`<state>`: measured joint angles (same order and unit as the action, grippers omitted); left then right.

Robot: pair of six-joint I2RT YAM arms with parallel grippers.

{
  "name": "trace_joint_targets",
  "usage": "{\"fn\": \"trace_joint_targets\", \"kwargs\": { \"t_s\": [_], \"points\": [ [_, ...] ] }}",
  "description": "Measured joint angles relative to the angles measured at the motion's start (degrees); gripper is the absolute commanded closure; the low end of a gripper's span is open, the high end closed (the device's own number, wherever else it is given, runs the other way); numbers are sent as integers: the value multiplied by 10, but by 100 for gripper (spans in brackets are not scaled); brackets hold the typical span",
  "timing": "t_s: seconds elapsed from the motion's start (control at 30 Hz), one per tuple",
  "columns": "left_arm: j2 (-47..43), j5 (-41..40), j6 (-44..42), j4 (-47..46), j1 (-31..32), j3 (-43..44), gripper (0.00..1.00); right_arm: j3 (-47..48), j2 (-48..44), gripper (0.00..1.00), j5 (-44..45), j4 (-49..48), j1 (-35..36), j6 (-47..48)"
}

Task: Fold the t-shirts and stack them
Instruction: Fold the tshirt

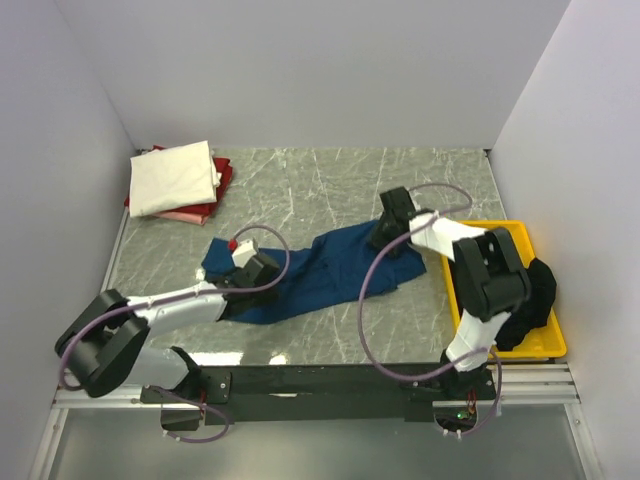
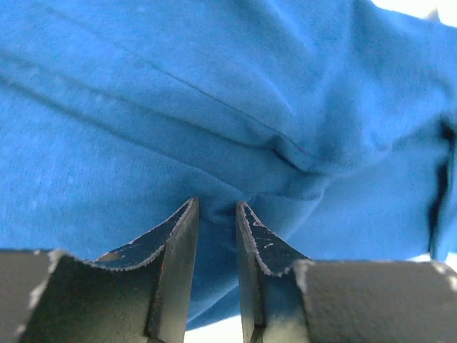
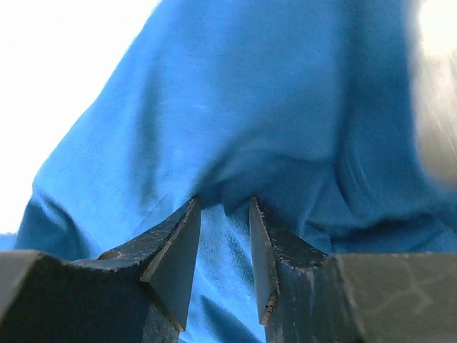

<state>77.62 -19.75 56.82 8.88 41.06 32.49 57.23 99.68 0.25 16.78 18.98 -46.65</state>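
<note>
The table (image 1: 330, 185) carries the dark blue t-shirt (image 1: 325, 272), which lies rumpled and stretched diagonally across the near centre, not yet folded. The folded stack (image 1: 172, 176), cream over red, sits at the far left corner. The yellow tray (image 1: 522, 232) at the right holds a black t-shirt (image 1: 530, 298). My left gripper (image 2: 216, 209) is part open over the blue cloth at the shirt's left end. My right gripper (image 3: 223, 206) appears part open likewise at the right end. For this step, I judge it best to draw both ends apart evenly until the cloth lies flat, lift only enough to clear wrinkles, and avoid dragging toward the tray.
</note>
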Motion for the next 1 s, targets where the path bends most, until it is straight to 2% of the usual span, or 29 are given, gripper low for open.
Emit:
{"fn": "trace_joint_targets", "kwargs": {
  "t_s": [0.13, 0.37, 0.5, 0.53, 0.6, 0.73, 0.83, 1.0],
  "points": [
    [-45, 15, 92, 30, 69, -28, 66, 121, 87, 59, -8, 45, -5, 37],
    [-52, 14, 268, 68, 201, -22, 63, 294, 197, 59, -12, 123, -5, 101],
    [-39, 10, 299, 88, 230, 21, 55, 378, 247, 58, -15, 166, -5, 135],
    [-30, 1, 296, 97, 232, 45, 46, 396, 256, 58, -15, 176, -5, 143],
    [-14, -25, 275, 112, 232, 100, 41, 431, 273, 56, -14, 195, -5, 157],
    [7, -70, 194, 110, 199, 195, 39, 445, 268, 54, -6, 217, -5, 170],
    [36, -65, 99, 71, 126, 240, 40, 439, 242, 53, 11, 227, -7, 169],
    [129, -19, -80, 14, 35, 303, 38, 325, 104, 53, 12, 203, -24, 153]
  ]
}}
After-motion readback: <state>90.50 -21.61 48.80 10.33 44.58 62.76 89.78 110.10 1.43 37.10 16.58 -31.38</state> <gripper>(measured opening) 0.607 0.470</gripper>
